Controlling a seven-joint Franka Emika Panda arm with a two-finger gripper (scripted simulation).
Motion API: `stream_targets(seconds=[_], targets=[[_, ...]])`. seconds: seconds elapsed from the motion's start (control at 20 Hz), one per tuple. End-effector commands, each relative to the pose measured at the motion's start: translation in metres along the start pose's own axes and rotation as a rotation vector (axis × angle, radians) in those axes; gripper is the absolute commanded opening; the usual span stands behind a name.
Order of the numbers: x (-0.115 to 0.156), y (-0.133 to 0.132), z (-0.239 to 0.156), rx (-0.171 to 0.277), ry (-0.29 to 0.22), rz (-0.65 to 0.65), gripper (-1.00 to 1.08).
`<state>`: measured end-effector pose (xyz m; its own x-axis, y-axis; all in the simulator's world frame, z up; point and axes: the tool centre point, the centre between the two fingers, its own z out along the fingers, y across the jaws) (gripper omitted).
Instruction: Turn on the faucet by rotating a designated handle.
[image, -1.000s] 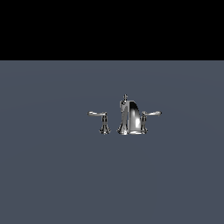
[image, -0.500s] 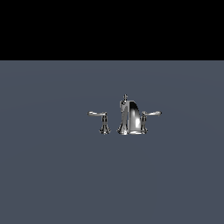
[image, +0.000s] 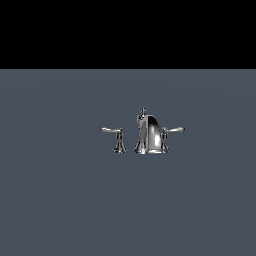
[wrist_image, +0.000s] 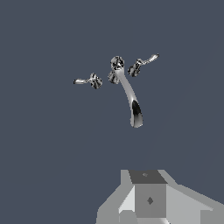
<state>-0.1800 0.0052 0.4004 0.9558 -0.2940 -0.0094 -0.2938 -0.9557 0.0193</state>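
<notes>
Flat slate-grey surface (image: 60, 200) under a black backdrop; chrome faucet (image: 148, 136) standing near centre, slightly toward the exterior view's right.

Curved flared spout with tiny top knob (image: 143, 110). Designated handle (image: 172, 131): slim lever on short flared post, set close against spout body on the exterior view's right, lever tip pointing away from spout. Matching second lever (image: 112, 133): apart from spout by a clear gap, on the exterior view's left. Gripper (wrist_image: 148, 205): absent from exterior view; only grey blocky housing seen in wrist view, well apart from faucet, touching nothing. Fingertips out of sight; spread or pressed together cannot be told. Wrist view looking down on spout mouth (wrist_image: 136, 113), both levers beyond it.
</notes>
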Motion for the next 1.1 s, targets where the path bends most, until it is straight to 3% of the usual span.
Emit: stream_targets(seconds=[0.0, 0.5, 1.05], targets=[[0.016, -0.004, 0.018, 0.002, 0.0, 0.069, -1.0], [0.081, -0.009, 0.086, 0.009, -0.002, 0.337, -1.0], [0.15, 0.005, 0.158, 0.014, -0.003, 0.624, -1.0]])
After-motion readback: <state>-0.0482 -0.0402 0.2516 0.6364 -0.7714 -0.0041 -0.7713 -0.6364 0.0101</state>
